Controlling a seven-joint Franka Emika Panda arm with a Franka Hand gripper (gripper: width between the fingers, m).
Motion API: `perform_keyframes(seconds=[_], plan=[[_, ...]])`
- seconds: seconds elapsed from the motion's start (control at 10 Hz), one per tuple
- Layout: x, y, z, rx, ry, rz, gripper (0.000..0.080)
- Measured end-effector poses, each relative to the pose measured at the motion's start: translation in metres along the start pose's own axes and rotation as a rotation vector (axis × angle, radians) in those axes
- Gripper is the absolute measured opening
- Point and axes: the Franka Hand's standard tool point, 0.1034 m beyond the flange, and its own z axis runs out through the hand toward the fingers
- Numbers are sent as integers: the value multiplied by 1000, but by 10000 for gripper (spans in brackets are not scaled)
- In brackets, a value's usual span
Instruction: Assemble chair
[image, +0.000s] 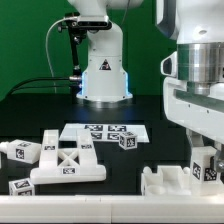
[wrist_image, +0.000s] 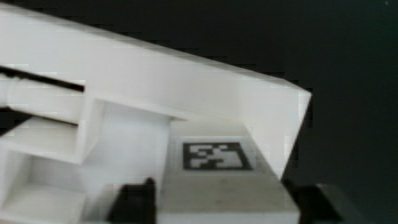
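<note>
Gripping a tagged piece (wrist_image: 214, 155), the claw (wrist_image: 228, 205) holds it at the chair body (image: 165, 182), apparently aligning for joining.

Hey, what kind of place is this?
Probably a robotics lab bench: a robot arm mounted on a black table, a green backdrop behind it, and a marker board beside tagged white chair parts.

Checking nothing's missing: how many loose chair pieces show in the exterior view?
6. At the exterior view's left: far-left leg, second leg, cross-braced panel, front piece. Small block by the marker board. Big slab under the arm, which may hide more.
</note>
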Motion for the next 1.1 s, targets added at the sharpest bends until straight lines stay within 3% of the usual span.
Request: perform_keyframes(seconds=[0.1, 0.2, 0.3, 0.6, 0.7, 0.8, 1.0, 1.1], plan=[[2, -4, -5, 10, 0, -202, 437], [3, -4, -6, 13, 1, -310, 594], [3, -3, -4, 9, 1, -339, 633], [4, -3, -3, -2, 15, -586, 649], [1, -4, -2, -23, 52, -878, 649], [1, -4, -1, -19, 53, -953, 649], [1, -4, -1, -13, 49, -884, 622], [0, -4, -1, -10, 47, -837, 448]])
